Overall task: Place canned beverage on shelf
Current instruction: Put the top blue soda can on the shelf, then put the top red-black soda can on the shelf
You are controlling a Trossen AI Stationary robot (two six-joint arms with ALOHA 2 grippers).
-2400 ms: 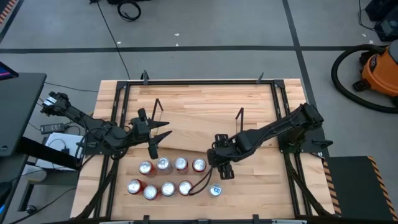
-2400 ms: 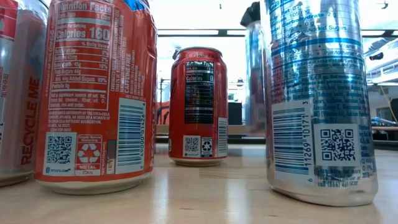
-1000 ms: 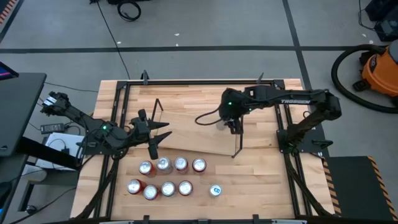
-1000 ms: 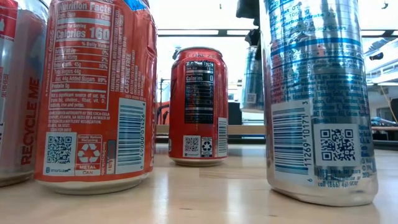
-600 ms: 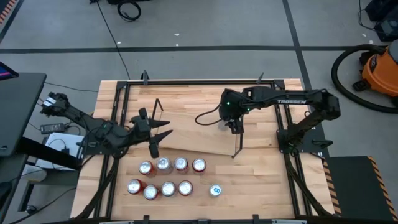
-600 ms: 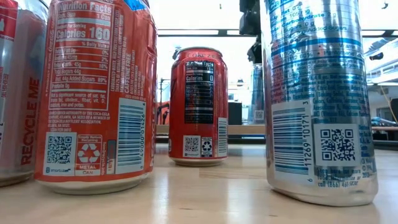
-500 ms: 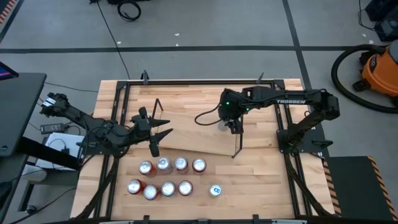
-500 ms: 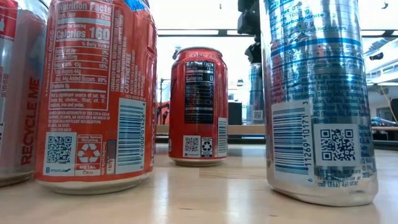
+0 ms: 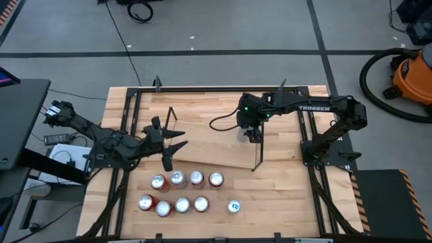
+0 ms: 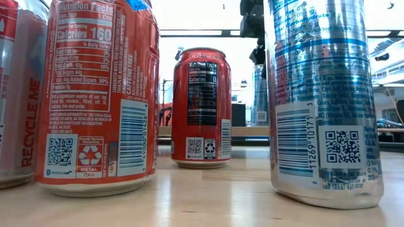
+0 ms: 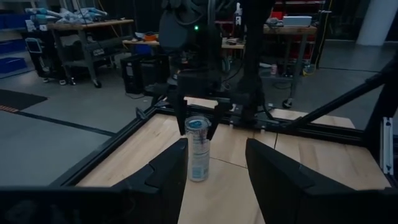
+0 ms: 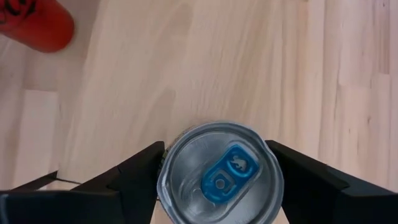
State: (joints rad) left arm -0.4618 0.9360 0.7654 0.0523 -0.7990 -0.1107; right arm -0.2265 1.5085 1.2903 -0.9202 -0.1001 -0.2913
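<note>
Right claw point(image 12: 217, 171) straddles silver can point(image 11: 198, 148), upright on shelf point(image 9: 209, 138); fingers spread, contact unclear. Left claw point(image 11: 214, 174) open, idle beside shelf. Red can point(image 10: 101, 94) label reads "Calories 160", silver can beside it "RECYCLE ME"; arm reads "TROSSEN".

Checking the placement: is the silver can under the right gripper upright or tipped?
Upright: the silver can stands vertically on the shelf, lid facing up between the right gripper's fingers.

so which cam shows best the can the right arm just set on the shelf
The left wrist view: the silver can stands upright on the shelf, with the right gripper open around its top. The right wrist view shows only its lid, the high view partly hides it, and the low view glimpses it.
</note>
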